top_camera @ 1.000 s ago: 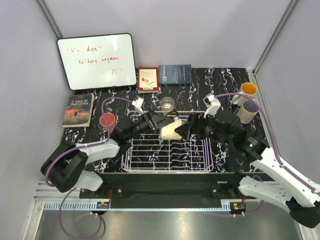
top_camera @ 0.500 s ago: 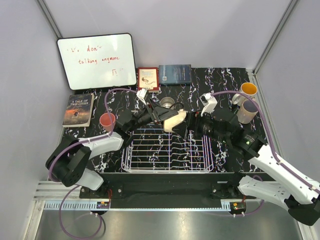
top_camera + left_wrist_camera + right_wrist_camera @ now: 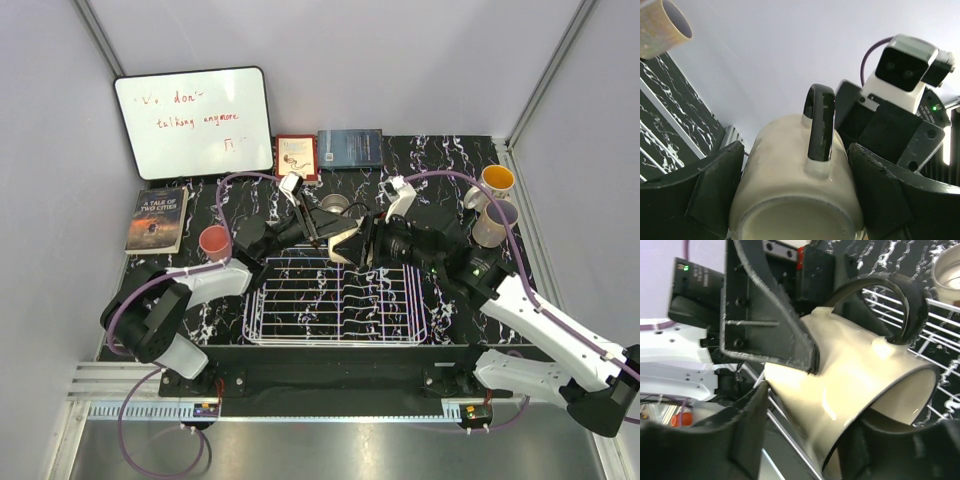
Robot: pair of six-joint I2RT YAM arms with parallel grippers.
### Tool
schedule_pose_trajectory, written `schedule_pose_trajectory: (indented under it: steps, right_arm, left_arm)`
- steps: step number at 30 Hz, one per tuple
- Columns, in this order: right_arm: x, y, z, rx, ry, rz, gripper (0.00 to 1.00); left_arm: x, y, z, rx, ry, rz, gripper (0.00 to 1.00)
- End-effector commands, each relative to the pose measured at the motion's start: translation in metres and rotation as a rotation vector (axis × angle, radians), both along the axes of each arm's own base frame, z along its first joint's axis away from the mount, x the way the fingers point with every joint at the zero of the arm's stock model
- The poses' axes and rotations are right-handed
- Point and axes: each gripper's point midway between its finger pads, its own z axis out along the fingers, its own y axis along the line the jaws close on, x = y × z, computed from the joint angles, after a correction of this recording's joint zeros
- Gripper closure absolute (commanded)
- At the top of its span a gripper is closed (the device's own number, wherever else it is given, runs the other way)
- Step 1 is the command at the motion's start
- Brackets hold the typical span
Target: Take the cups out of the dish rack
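The glossy cream ceramic mug [image 3: 790,195] is showing a black loop handle [image 3: 819,122]. The white wire dish rack [image 3: 335,310] is standing on a black worktop [image 3: 430,160] that is carrying white marble veining.

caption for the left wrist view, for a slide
Left gripper clamped on a black-handled cream mug, with the right arm just beyond it.

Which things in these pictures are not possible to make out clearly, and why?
- Right wrist view: whether the right gripper presses the cream mug; its dark fingers are cut off by the bottom edge.
- Top view: the clear glass is partly hidden by the left gripper.
- Top view: the text on the red book is too small.
- Left wrist view: the mug's lower part is cut off by the bottom edge.
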Motion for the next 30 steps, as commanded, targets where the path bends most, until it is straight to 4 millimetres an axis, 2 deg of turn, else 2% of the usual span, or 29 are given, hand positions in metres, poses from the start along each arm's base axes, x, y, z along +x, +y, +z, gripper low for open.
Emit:
schedule_pose_trajectory:
  steps: [1,3,4,7,12,15,16,18,19,23,24,26,27,29,30]
  right_arm:
    - [-0.003,0.01,0.025,0.068,-0.062,0.053,0.55]
    - [-0.004,0.009,0.024,0.066,-0.06,0.053,0.65]
    - [-0.005,0.009,0.025,0.071,-0.062,0.054,0.76]
    - [-0.006,0.004,0.025,0.07,-0.068,0.044,0.98]
    - [-0.01,-0.003,0.027,0.072,-0.078,0.033,1.0]
    - [-0.012,-0.007,0.028,0.065,-0.081,0.025,1.0]
    - [-0.013,-0.009,0.027,0.062,-0.08,0.024,1.0]
    - [-0.013,-0.011,0.029,0.058,-0.083,0.022,1.0]
    - [-0.014,-0.013,0.028,0.052,-0.081,0.018,1.0]
    - [-0.013,-0.019,0.036,0.042,-0.104,-0.004,1.0]
    - [-0.009,-0.024,0.044,0.043,-0.128,-0.033,1.0]
    - [-0.004,-0.031,0.048,0.008,-0.151,-0.07,1.0]
    - [0.001,-0.036,0.059,0.004,-0.176,-0.1,1.0]
    - [0.017,-0.045,0.052,-0.094,-0.184,-0.172,1.0]
    - [0.023,-0.049,0.068,-0.105,-0.212,-0.202,1.0]
  left_arm:
    - [-0.013,0.008,0.056,-0.139,-0.157,-0.032,1.0]
    - [-0.013,0.008,0.055,-0.137,-0.156,-0.032,1.0]
    - [-0.013,0.008,0.054,-0.136,-0.154,-0.03,1.0]
    - [-0.013,0.007,0.052,-0.132,-0.148,-0.033,1.0]
    - [-0.008,0.004,0.046,-0.107,-0.129,-0.041,0.99]
    - [-0.003,0.002,0.042,-0.093,-0.126,-0.053,0.56]
    - [-0.002,0.001,0.042,-0.09,-0.124,-0.062,0.3]
    - [0.003,0.001,0.038,-0.076,-0.108,-0.064,0.13]
    - [0.006,0.0,0.037,-0.064,-0.102,-0.061,0.01]
    - [0.021,0.007,0.029,-0.019,-0.076,-0.024,0.01]
    - [0.031,0.016,0.028,-0.011,-0.068,0.01,0.01]
    - [0.042,0.029,0.024,0.024,-0.041,0.068,0.01]
    - [0.059,0.044,0.021,0.038,-0.022,0.146,0.01]
    - [0.071,0.065,0.011,0.119,0.022,0.257,0.01]
    - [0.087,0.081,-0.01,0.22,0.071,0.362,0.01]
